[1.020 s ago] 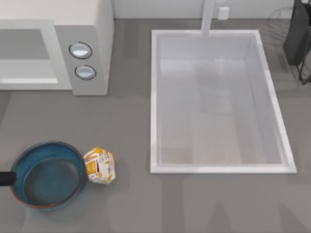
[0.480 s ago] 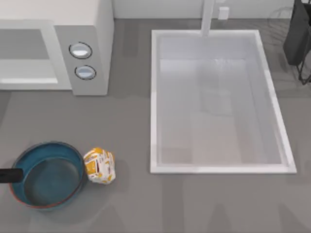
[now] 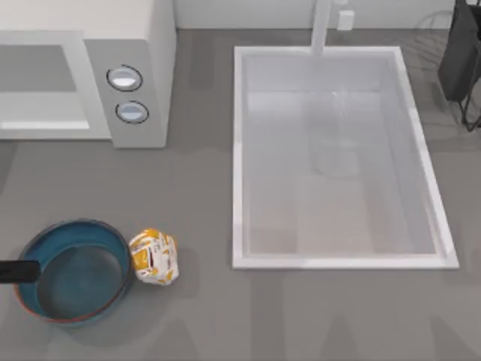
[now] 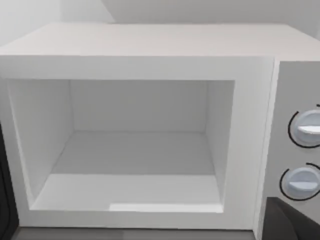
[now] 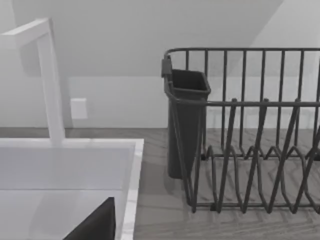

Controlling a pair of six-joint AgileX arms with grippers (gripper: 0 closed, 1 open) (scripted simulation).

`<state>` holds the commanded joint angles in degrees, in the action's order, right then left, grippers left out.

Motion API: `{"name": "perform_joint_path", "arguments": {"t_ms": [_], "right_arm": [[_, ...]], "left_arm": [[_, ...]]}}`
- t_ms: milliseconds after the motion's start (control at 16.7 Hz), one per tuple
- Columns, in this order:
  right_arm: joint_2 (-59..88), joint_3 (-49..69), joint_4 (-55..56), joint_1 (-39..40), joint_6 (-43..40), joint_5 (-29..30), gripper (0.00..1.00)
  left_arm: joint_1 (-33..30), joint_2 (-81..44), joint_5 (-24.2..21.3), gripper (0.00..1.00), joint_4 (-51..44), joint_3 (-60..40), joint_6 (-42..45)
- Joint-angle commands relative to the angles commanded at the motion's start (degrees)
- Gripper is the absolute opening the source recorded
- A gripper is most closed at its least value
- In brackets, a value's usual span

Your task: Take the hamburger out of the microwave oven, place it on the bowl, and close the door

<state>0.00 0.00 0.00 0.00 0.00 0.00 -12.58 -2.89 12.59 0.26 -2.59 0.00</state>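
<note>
Lifting the hamburger (image 3: 154, 257) — lying on the tabletop, touching the bowl (image 3: 71, 271), not inside — comes first; the microwave oven (image 4: 150, 125) gapes empty. Pincer state: cannot tell.

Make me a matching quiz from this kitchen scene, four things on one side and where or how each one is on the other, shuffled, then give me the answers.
Things:
1. hamburger
2. bowl
3. microwave oven
4. dish rack

Places or states:
A. cavity open and bare inside
B. on the table at the bowl's right side, not in it
C. near the table's front left, nothing in it
D. beside the sink, holding a dark cup-like holder

Pairs: 1-B, 2-C, 3-A, 4-D
</note>
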Motion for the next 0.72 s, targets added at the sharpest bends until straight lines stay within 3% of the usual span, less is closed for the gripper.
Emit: {"name": "perform_joint_path", "arguments": {"t_ms": [240, 720], "right_arm": [[0.0, 0.0, 0.0, 0.0, 0.0, 0.0, 1.00], [0.0, 0.0, 0.0, 0.0, 0.0, 0.0, 1.00]], "left_arm": [[-8.0, 1.0, 8.0, 0.00, -2.6, -1.6, 0.0], [-11.6, 0.2, 11.6, 0.00, -2.8, -2.3, -0.1]]}}
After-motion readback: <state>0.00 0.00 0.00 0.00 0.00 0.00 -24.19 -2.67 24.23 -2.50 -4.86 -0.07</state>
